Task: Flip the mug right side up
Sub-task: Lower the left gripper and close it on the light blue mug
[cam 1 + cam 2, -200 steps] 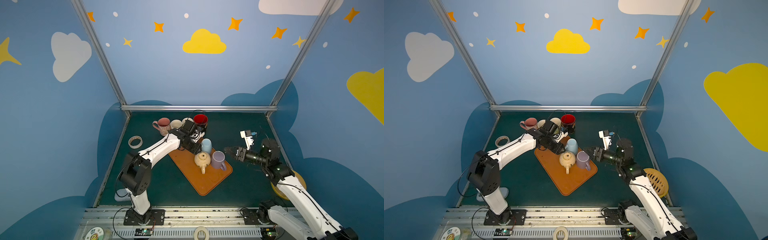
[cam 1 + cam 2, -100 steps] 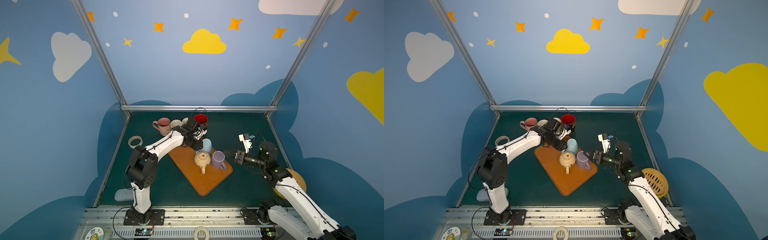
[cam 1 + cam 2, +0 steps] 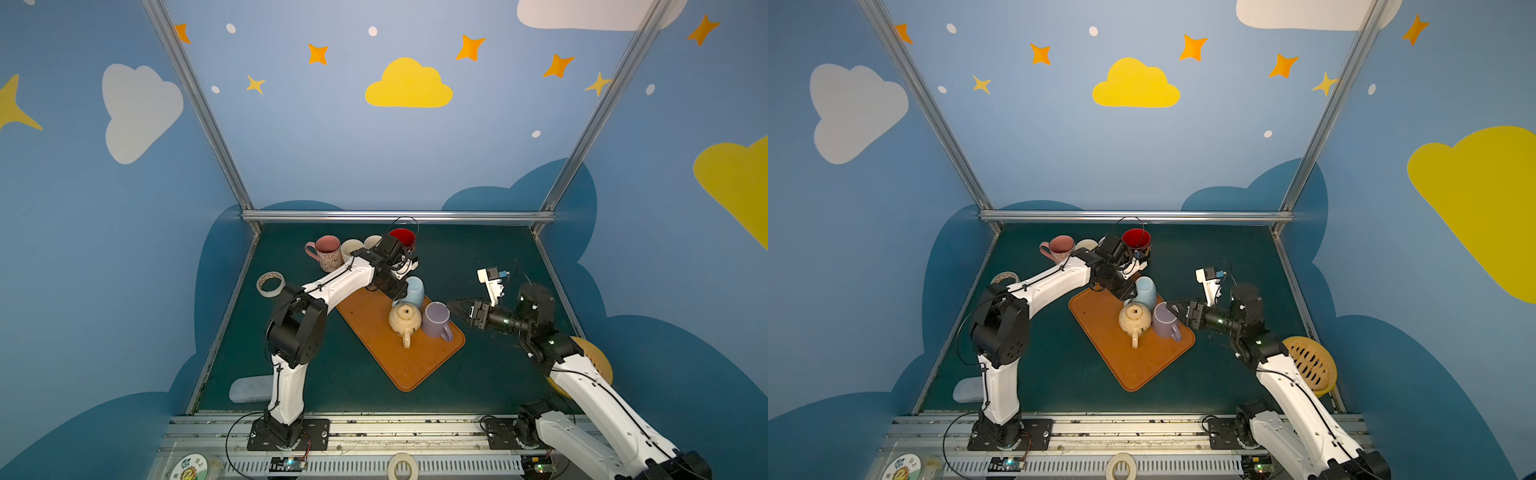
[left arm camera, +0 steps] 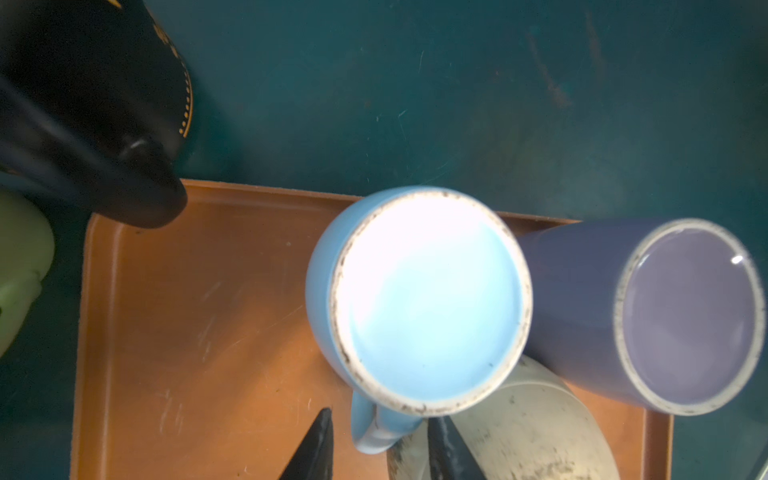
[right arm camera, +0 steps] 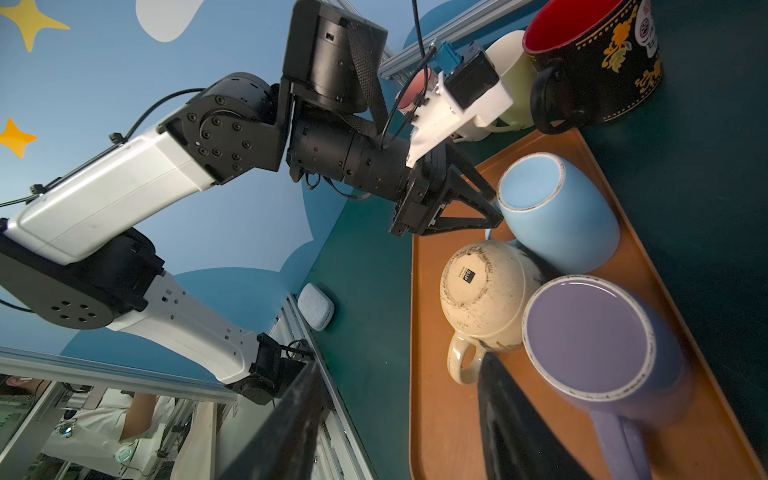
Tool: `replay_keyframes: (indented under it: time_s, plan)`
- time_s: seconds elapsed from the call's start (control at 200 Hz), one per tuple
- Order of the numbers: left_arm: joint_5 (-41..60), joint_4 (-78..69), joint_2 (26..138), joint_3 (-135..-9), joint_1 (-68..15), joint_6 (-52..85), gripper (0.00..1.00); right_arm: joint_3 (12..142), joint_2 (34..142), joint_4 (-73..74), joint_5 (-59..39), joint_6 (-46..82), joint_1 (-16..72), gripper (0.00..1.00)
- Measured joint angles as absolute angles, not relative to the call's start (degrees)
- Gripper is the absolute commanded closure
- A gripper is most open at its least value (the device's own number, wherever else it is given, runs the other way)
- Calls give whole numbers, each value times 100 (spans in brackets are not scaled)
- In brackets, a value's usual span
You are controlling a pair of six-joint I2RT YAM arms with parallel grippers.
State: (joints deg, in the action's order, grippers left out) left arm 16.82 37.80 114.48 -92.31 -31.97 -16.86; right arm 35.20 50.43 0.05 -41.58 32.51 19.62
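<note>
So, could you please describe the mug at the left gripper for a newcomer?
Find the orange tray on the green table; three mugs sit upside down on it. The light blue mug is farthest back; its neighbours are a cream mug and a purple mug.

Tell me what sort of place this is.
Probably a robot test booth, not a home: left arm and right arm bolted to a metal rail, cloud-painted walls on an aluminium frame, a blue mug staged on a tray.

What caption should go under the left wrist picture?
Upside-down blue mug on the orange tray, left gripper jaws flanking its handle.
</note>
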Motion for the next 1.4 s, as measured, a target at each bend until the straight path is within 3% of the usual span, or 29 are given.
replay_keyframes:
  time_s: [0.681,1.076,1.252,1.402]
  plan:
    - [1332,3673,11539,-9089,-3371,-1979,66,3437,5054,62,-4150,3249,1962,46]
    - [1269,3671,11539,-9085,-3441,-2080,74,3437,5046,62,-4141,3249,1962,46]
    - [1201,3688,11539,-9085,-3476,-2084,81,3415,4974,62,-4139,3249,1962,45]
    - [1105,3699,11539,-9083,-3505,-2095,93,3380,4893,60,-4136,3249,1962,45]
